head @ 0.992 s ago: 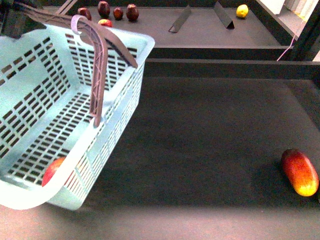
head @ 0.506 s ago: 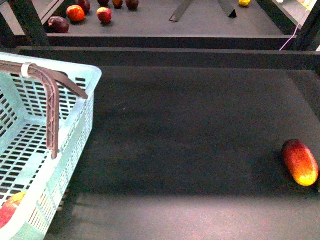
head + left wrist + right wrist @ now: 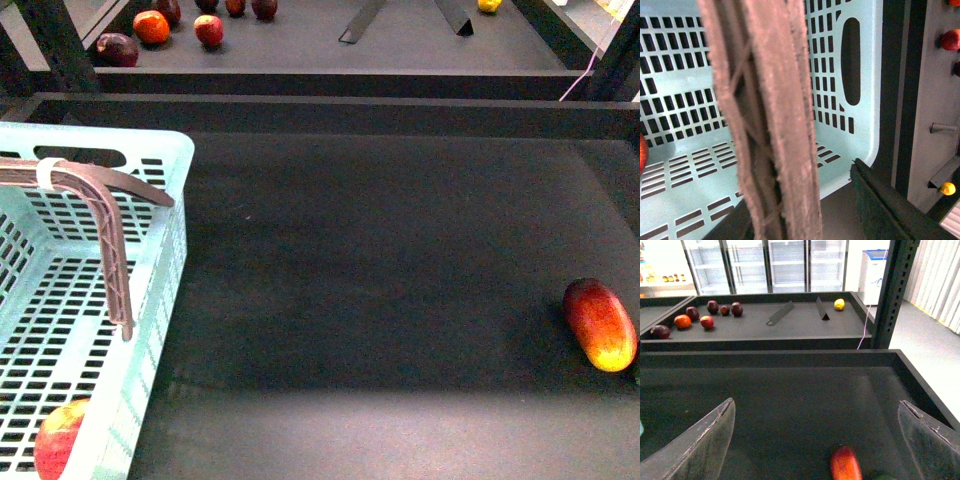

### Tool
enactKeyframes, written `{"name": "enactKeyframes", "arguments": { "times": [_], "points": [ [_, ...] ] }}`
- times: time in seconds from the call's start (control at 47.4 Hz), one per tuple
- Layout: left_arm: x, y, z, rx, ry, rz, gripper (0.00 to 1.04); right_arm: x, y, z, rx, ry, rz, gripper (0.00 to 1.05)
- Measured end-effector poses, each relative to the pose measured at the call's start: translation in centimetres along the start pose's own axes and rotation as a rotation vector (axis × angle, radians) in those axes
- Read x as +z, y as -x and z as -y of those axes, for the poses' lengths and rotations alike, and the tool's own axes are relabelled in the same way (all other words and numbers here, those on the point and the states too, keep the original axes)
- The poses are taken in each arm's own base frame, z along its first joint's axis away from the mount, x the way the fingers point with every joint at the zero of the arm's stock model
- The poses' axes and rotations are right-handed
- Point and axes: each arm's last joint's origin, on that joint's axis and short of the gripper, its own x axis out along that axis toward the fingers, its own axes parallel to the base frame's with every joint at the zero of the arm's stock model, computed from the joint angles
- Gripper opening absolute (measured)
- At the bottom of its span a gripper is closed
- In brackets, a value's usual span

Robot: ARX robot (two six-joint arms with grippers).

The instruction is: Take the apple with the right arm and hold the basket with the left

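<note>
Mango-like fruit (image 3: 599,324) right of basket (image 3: 160,250)

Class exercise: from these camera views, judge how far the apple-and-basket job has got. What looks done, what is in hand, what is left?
Looks done: the apple already lies inside the basket. In hand: the left wrist view looks straight onto the basket's brown handle, which suggests the left arm is holding it, though its fingers are only partly visible. The right gripper is open and empty. Left: nothing obvious; the elongated fruit isn't part of it.

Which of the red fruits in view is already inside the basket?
The apple, round and red with a yellowish patch, lying on the floor of the light blue basket. The elongated red-and-yellow fruit lies on the dark tray; the small fruits sit on the back shelf.
</note>
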Motion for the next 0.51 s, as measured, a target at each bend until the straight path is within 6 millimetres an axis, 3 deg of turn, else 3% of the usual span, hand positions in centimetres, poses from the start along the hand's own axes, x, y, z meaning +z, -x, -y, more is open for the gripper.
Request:
{"name": "enactKeyframes", "arguments": {
  "times": [0.169,0.317,0.506],
  "points": [
    [0.3,2.0,0.3,-0.006,0.041,0.011,0.73,0.0,0.0,0.0,0.000,0.000,0.000,0.96],
    [0.6,3.3,0.3,0.089,0.062,0.017,0.98,0.0,0.0,0.0,0.000,0.000,0.000,0.96],
    [1.1,7.0,1.7,0.150,-0.026,0.103,0.98,0.0,0.0,0.0,0.000,0.000,0.000,0.96]
  ]
}}
